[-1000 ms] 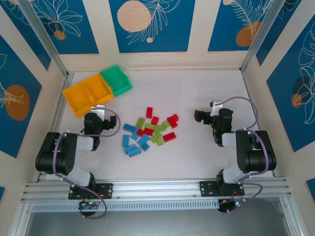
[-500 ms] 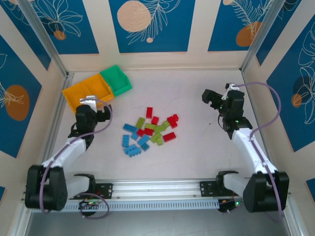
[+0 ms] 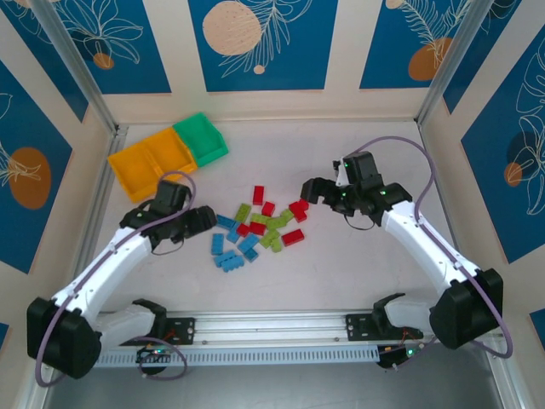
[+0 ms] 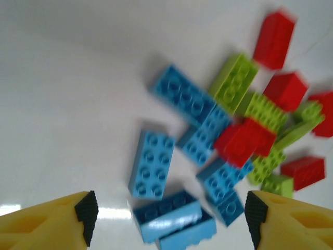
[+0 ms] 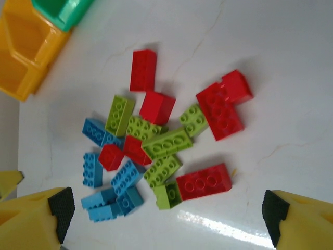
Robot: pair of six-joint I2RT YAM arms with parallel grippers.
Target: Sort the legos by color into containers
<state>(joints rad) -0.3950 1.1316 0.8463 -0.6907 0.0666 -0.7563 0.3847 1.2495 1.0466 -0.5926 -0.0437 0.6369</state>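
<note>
The white bench (image 3: 358, 273) carries everything. Both arms reach forward and inward from their bases. The left arm (image 3: 111, 264) angles to the right and the right arm (image 3: 426, 243) bends to the left. The bins (image 3: 166, 158), two orange and one green, sit beyond the left claw (image 3: 204, 220) and to its left. The bricks (image 3: 260, 226) lie heaped between the two claws. The left claw's jaws stand apart and empty, seemingly above the blue bricks (image 4: 156, 164), though its wrist view is blurred. The right claw (image 3: 311, 189) is spread wide and empty, just beside the red bricks (image 5: 218, 109).
</note>
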